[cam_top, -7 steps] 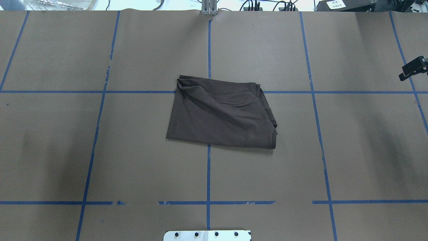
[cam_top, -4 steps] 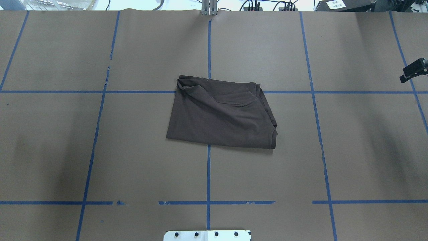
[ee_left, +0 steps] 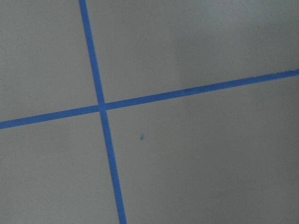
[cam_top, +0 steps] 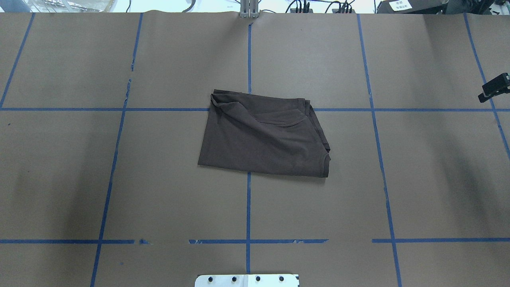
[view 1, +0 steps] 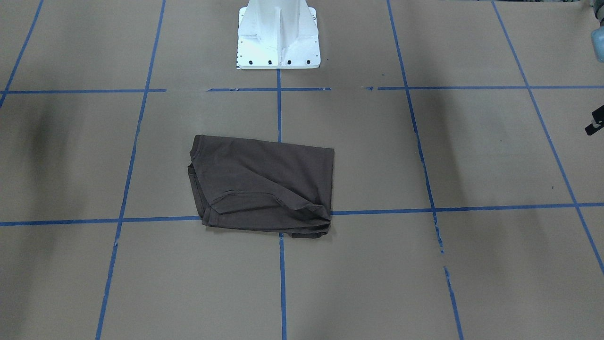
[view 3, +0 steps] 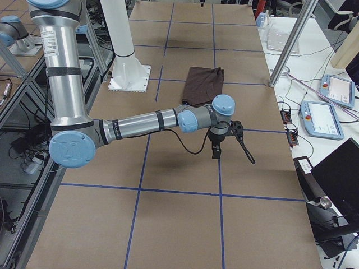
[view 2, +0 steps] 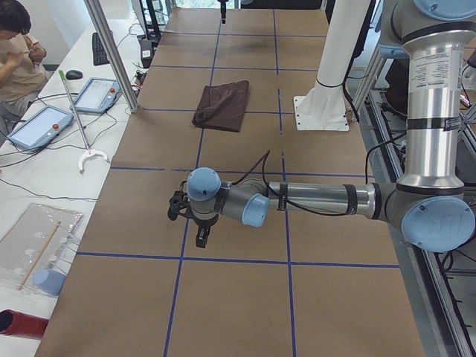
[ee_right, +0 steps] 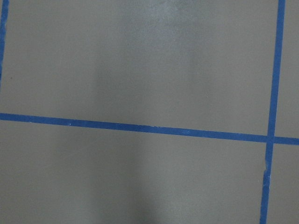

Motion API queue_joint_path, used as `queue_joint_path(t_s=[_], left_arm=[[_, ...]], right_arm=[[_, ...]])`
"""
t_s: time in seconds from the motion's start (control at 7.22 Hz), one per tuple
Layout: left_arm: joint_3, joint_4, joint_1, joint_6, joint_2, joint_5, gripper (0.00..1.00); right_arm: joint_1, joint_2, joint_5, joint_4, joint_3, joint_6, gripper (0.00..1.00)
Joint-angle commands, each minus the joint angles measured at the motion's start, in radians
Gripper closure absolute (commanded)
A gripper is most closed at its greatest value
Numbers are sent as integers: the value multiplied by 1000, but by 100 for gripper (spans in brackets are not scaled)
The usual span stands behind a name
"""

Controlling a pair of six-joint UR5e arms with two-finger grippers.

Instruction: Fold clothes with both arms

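Note:
The dark brown T-shirt [cam_top: 263,137] lies folded into a rough rectangle at the middle of the table, with no gripper touching it; it also shows in the front view [view 1: 264,186]. My right gripper [cam_top: 494,87] is a black sliver at the overhead view's right edge, far from the shirt; the right side view [view 3: 216,150] shows it pointing down above the paper. My left gripper [view 2: 199,232] hangs over a tape crossing far to the shirt's left; only a tip shows in the front view [view 1: 595,122]. I cannot tell whether either is open. Both wrist views show only bare paper and tape.
The table is covered in brown paper with a blue tape grid [cam_top: 248,207]. The white pedestal base [view 1: 278,38] stands at the robot's side. Beyond the far edge are metal posts [view 2: 111,52], tablets [view 2: 97,93] and a seated operator [view 2: 18,44].
The right gripper's black tip has slid slightly down and toward the right edge of the overhead view. The shirt has not moved.

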Motion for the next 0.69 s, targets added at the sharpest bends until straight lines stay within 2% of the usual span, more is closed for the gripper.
queue_joint_path(t_s=[0.0, 0.28, 0.55], left_arm=[[-29, 119, -32, 3, -31, 6, 0], [-44, 117, -47, 11, -29, 7, 0], [-53, 110, -45, 11, -51, -2, 0]], right_arm=[[1, -2, 0, -2, 0, -1, 0], [3, -8, 2, -1, 0, -1, 0], [19, -16, 47, -1, 2, -1, 0]])
